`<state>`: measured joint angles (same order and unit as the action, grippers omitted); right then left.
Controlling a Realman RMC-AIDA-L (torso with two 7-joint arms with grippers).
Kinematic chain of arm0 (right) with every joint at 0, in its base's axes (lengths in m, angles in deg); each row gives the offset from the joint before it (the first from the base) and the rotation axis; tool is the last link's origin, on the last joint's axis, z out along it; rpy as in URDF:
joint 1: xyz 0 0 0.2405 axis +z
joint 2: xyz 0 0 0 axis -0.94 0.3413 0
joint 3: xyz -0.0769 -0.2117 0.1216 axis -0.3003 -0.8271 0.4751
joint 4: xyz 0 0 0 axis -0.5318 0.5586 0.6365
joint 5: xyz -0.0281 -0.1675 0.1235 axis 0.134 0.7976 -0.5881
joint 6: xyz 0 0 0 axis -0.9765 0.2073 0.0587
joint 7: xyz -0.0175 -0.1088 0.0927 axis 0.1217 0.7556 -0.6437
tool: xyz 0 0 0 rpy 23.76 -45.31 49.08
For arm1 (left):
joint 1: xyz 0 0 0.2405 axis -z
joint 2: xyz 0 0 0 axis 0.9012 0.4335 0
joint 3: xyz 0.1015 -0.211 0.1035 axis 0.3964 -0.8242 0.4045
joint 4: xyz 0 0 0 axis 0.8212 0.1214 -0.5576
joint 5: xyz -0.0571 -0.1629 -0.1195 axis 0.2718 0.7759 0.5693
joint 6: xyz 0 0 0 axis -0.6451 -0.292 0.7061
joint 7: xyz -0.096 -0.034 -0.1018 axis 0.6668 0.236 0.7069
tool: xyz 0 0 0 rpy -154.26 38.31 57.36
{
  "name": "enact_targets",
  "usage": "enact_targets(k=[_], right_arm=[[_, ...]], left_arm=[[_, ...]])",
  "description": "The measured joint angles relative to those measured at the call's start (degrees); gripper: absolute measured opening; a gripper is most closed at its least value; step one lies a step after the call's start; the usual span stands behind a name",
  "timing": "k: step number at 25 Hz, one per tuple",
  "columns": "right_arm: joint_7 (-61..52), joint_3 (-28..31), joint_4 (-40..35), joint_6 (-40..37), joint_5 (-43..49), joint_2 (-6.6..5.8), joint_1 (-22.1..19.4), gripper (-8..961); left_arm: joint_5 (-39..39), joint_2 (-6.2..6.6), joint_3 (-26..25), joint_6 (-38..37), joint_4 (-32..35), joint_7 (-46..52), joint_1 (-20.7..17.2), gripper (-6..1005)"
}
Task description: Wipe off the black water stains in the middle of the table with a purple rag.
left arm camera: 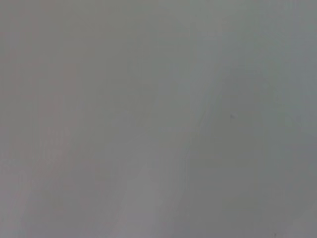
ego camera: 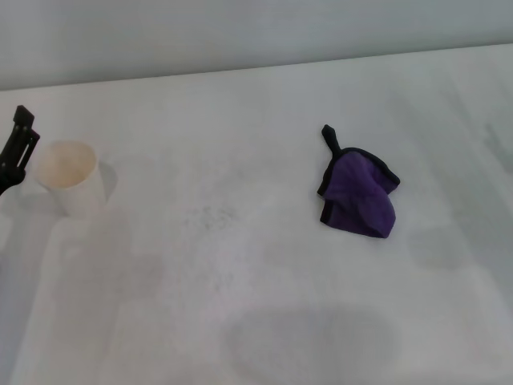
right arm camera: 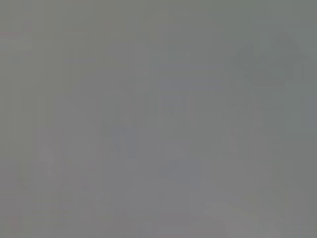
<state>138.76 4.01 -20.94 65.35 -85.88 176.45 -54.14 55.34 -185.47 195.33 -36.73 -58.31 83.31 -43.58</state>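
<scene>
rag [ego camera: 359, 195]: crumpled on the table [ego camera: 264, 321], right of middle, toward the far edge, touching nothing | left gripper [ego camera: 18, 148]: at the table's left edge beside a cup [ego camera: 70, 176], well apart from the rag, opening cannot be told | right gripper: out of view

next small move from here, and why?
Probably bring the right arm, not in view yet, in over the purple rag to grasp it. The rag lies crumpled and untouched on the table, toward the robot's right. The left gripper sits at the far left edge beside the cup. Only faint grey speckles mark the middle; no clear black blotch shows.
</scene>
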Motion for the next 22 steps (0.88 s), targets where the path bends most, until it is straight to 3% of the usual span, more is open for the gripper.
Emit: enact_targets(k=[7,22], right_arm=[[0.07,0.07,0.05,-0.42,-0.16,-0.01,0.42,875],[-0.41,1.63,1.61,-0.52,-0.38,-0.04,1.78,874]], left_arm=[[2.17,0.0,0.0,1.23,-0.16,0.2,-0.43,882],[14.83,0.14,-0.1,5.73,-0.21,0.59,0.67,882]])
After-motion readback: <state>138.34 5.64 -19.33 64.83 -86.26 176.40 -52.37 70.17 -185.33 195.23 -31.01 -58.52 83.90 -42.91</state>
